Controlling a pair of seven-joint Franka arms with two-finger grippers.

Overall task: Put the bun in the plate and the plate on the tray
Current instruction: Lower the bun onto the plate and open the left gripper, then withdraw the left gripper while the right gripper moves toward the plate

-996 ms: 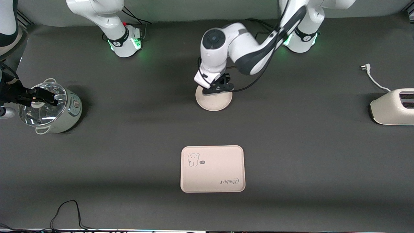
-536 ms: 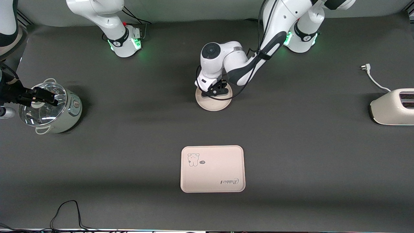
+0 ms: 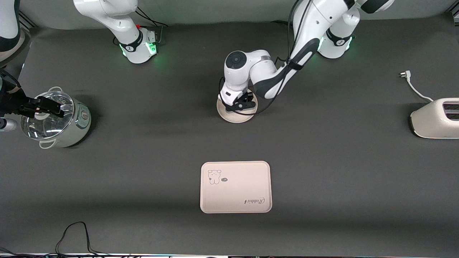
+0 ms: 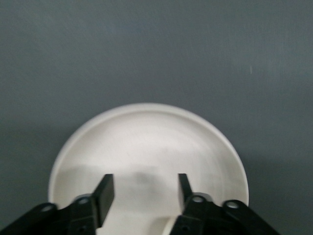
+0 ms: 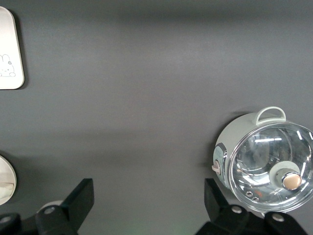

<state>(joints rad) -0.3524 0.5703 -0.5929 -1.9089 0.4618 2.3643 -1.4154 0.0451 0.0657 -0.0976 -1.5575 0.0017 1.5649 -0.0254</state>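
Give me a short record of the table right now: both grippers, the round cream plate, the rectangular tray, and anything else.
left gripper: open, low over the round pale cream-pink plate
right gripper: open, waiting over the glass-lidded grey-green pot
plate: on the mat, farther from the front camera than the tray, not on it
tray: pale cream-pink, rectangular, nothing on it
bun: not clearly visible
other: white toaster at the left arm's end
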